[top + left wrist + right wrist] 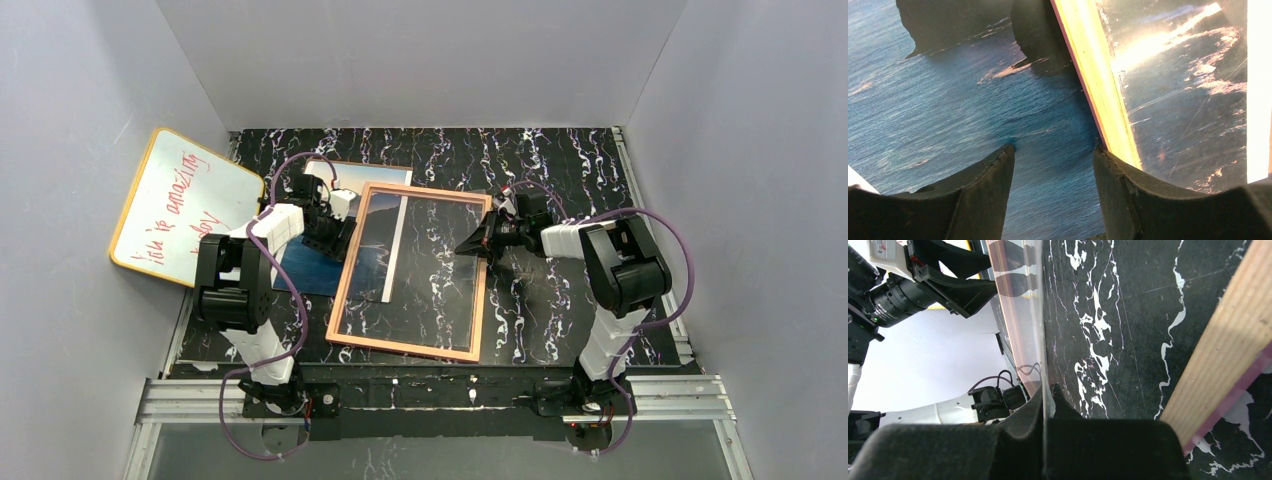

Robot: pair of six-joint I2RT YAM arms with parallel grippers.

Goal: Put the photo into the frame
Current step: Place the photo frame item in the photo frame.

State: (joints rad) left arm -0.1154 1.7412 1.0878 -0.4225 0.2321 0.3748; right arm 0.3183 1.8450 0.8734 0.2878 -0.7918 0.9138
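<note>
The pink frame [408, 350] lies flat in the middle of the table, with dark marble showing through it. The photo [305, 268] of blue sea lies partly under the frame's left side. My left gripper [337, 222] is open, with both fingertips down on the photo [948, 100]. Its right finger [1128, 195] stands against the frame's left rail [1098, 85]. My right gripper [476, 243] is at the frame's right side. It is shut on the edge of a thin clear sheet [1020, 315], with the wooden frame rail [1220, 350] just beside it.
A yellow-rimmed whiteboard [185, 205] with red writing leans at the left wall. Grey walls close in the table on three sides. A metal rail [440, 395] runs along the near edge by the arm bases.
</note>
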